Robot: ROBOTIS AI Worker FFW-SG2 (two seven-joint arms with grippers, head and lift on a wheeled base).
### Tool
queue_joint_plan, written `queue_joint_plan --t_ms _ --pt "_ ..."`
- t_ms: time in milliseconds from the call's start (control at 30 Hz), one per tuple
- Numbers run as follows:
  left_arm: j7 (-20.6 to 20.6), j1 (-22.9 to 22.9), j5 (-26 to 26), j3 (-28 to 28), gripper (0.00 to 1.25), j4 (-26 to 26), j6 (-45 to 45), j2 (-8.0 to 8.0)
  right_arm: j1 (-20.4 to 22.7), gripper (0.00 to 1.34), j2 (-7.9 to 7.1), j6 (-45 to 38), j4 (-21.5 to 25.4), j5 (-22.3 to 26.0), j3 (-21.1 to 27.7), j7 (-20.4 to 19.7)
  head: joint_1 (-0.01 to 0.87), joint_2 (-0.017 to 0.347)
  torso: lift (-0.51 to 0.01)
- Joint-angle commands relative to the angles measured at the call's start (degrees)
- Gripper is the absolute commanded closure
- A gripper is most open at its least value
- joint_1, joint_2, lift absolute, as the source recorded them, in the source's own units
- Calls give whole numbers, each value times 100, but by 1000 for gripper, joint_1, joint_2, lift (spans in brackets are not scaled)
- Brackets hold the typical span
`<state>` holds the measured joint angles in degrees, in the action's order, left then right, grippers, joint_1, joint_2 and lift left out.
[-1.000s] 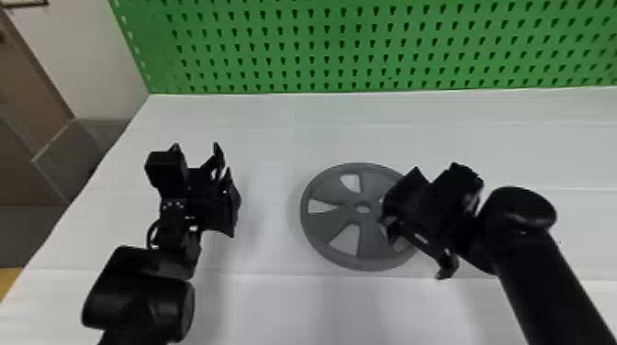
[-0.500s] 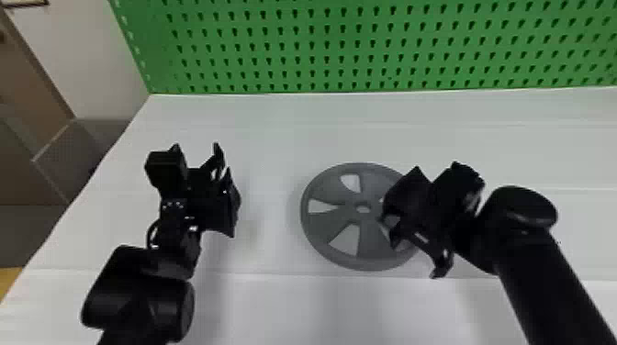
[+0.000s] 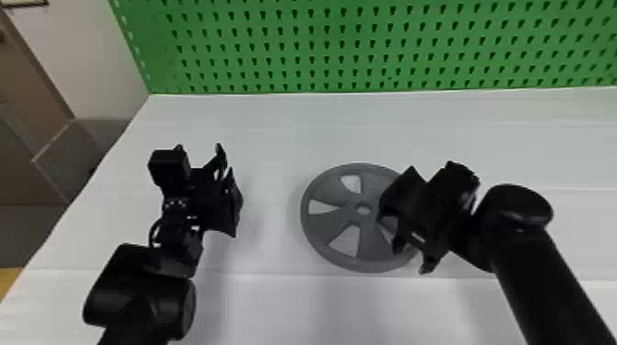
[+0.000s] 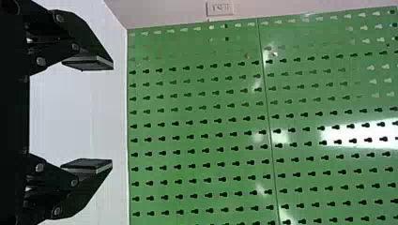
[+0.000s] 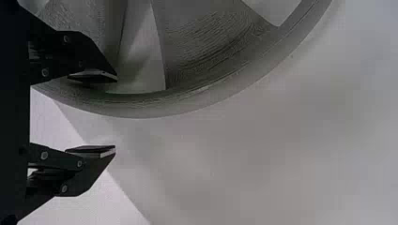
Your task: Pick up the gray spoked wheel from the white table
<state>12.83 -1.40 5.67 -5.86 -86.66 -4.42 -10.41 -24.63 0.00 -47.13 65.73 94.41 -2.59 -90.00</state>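
The right gripper is partly open and closing, and has nothing clamped, its two fingers set either side of a rim. That rim belongs to the gray spoked wheel, which lies flat just right of the centre of the head view, partly hidden beneath the gripper. In the right wrist view, one finger sits over an opening between spokes and the other is outside the wheel, a placing that seems meant to let them pinch the rim; whether either touches it, I cannot tell. Around the wheel spreads the white table, seemingly its only support. The left gripper, also partly open and empty, hangs left of centre in the head view, well apart from the wheel, probably because one arm is enough. A green pegboard stands across the top.
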Motion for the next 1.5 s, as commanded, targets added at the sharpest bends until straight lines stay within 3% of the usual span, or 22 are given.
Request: queue_joint_plan --t_ms 0,100,400,733,1267,1467 --pt "0 -19 31 -29 504 0 46 -22 -51 726 5 -139 -7 -36 39 -1 779 120 -67" --pt "0 -27 48 -55 504 0 64 -40 -69 901 5 -297 -7 -1 136 -1 779 120 -67" --pt "0 -19 110 -82 504 -9 73 -84 81 929 5 -77 107 -10 241 -1 779 120 -67" --pt "0 17 163 -64 504 -35 73 -101 107 1062 5 19 116 -195 118 -1 779 120 -67" --pt "0 34 198 -55 506 -53 108 -110 107 1070 5 -42 292 -326 101 -1 779 120 -67" --pt "0 43 198 -47 507 -62 108 -119 125 1069 5 -121 670 -581 92 -1 779 120 -67"
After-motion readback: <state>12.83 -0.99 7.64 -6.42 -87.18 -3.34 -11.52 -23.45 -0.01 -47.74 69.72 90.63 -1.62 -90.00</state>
